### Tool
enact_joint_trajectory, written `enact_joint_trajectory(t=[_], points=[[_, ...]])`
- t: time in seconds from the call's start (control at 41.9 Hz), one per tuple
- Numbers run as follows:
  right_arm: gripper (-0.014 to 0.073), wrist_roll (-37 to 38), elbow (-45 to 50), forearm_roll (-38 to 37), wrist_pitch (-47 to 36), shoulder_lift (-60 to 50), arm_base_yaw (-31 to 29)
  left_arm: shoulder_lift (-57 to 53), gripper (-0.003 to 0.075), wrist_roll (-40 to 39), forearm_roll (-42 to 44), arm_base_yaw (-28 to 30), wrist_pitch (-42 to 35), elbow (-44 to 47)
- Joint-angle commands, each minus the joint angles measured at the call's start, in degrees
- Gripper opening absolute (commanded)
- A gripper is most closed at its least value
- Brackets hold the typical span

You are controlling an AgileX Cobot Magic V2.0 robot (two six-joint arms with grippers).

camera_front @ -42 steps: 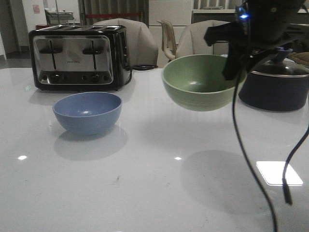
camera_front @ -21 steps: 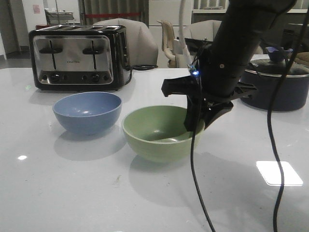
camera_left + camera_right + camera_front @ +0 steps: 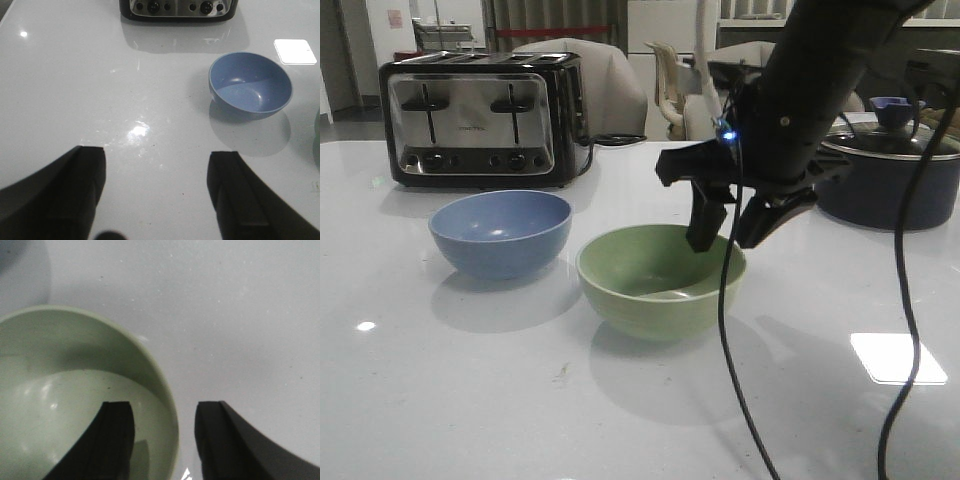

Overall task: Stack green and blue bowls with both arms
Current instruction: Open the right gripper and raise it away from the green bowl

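The sage green bowl (image 3: 658,280) stands on the white table, right of the periwinkle blue bowl (image 3: 500,232), a small gap between them. My right gripper (image 3: 730,225) is open just above the green bowl's right rim, one finger over the inside and one outside; the rim (image 3: 167,405) runs between the fingers without touching them. The blue bowl also shows in the left wrist view (image 3: 250,85). My left gripper (image 3: 156,165) is open and empty above bare table, well short of the blue bowl; it does not show in the front view.
A chrome toaster (image 3: 480,118) stands at the back left behind the blue bowl. A dark navy pot with a lid (image 3: 895,165) stands at the back right behind my right arm. Cables (image 3: 730,330) hang from the right arm over the table.
The green bowl came down from the air to the table beside the blue bowl. My right gripper has since opened, let go of the rim and risen slightly.
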Motion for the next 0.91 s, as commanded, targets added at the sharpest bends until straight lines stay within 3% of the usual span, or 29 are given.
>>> enact_joint_trajectory(t=[0.0, 0.167, 0.501, 0.883], points=[[0.0419, -1.18, 0.55, -3.36, -2.44, -9.0, 1.26, 0.33, 0.0498, -0.39, -0.47, -0.4, -4.17, -1.79], [0.0419, -1.01, 6.75, -9.77, 0.34, -20.21, 3.99, 0.33, 0.0498, -0.39, -0.47, -0.4, -4.29, -1.79], [0.0419, 0.28, 22.14, -9.77, 5.77, -42.66, 4.2, 0.33, 0.0498, -0.39, -0.58, -0.62, -3.73, -1.79], [0.0419, 0.28, 31.26, -9.77, 7.56, -60.87, 4.2, 4.61, 0.0498, 2.9, -0.57, -10.47, -2.68, -3.6]])
